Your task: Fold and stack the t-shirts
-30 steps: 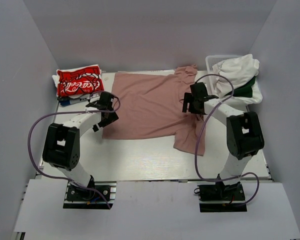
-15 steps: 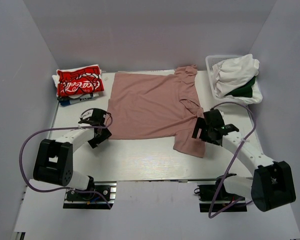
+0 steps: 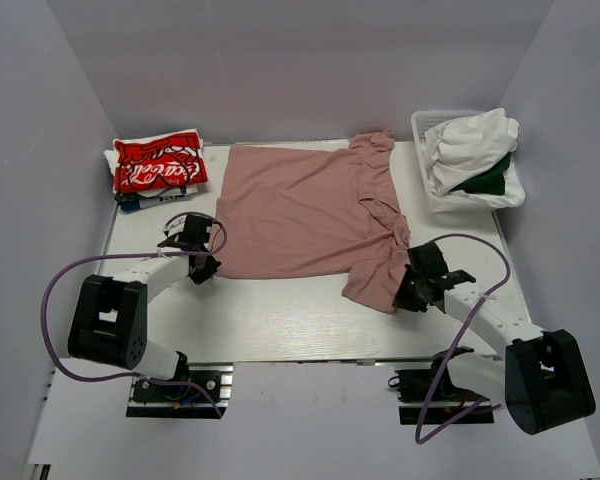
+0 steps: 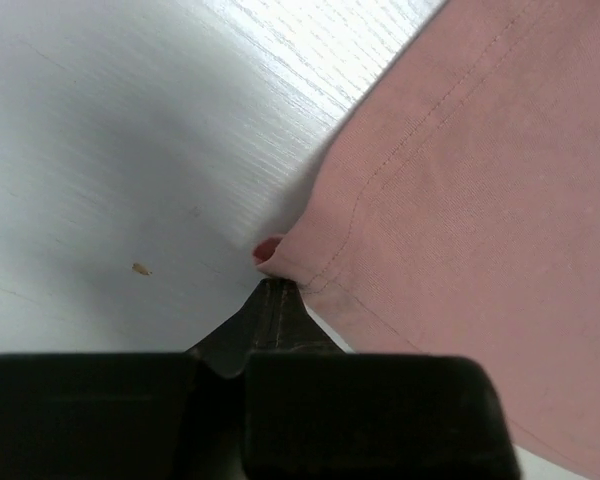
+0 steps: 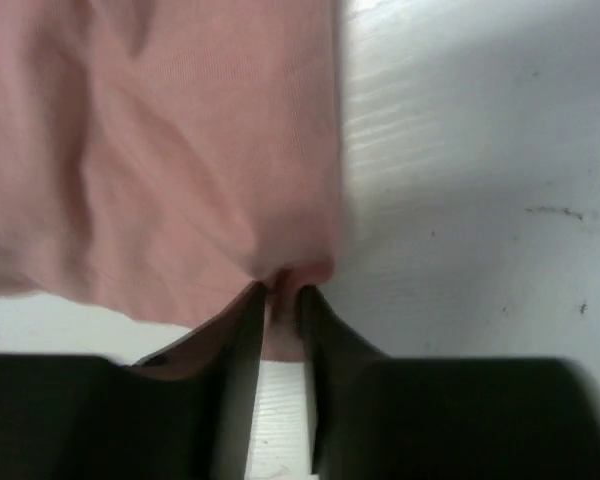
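A dusty-pink t-shirt lies spread flat across the middle of the table. My left gripper is low at its near-left hem corner. In the left wrist view the gripper is shut, pinching that corner of the pink t-shirt. My right gripper sits at the near tip of the right sleeve. The right wrist view shows it shut on a fold of the pink cloth. A folded red t-shirt with white script tops a small stack at the back left.
A white lattice basket at the back right holds white t-shirts and a dark green one. Grey walls close in the table on three sides. The arms' bases and cables run along the near edge.
Both arms dropped toward the shirt's near edge, the right one from the sleeve's far part to its near tip. Both grippers went from open to shut on the pink cloth.
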Action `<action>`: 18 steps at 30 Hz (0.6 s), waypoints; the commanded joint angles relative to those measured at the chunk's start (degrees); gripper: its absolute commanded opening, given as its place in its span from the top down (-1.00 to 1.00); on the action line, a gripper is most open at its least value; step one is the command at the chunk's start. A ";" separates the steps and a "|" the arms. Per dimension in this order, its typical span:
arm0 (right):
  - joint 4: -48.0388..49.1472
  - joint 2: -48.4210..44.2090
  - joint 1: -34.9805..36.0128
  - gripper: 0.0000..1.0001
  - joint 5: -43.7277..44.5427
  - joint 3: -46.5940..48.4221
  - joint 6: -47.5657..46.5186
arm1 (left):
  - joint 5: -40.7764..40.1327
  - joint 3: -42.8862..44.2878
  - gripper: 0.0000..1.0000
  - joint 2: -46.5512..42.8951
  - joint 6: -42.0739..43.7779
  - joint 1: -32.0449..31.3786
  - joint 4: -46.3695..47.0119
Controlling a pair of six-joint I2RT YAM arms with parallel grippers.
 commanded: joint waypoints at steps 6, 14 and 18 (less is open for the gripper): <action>-17.23 -9.08 -0.04 1.00 3.28 10.01 1.72 | -2.28 -0.30 1.00 -8.43 0.16 0.06 -6.42; -44.22 -21.66 -0.13 1.00 7.16 23.41 12.18 | -0.53 -5.13 1.00 -21.27 -8.27 -0.47 -13.98; -50.81 -23.69 0.48 1.00 3.29 19.88 18.49 | -1.67 -6.18 1.00 -21.28 -9.16 -0.47 -18.20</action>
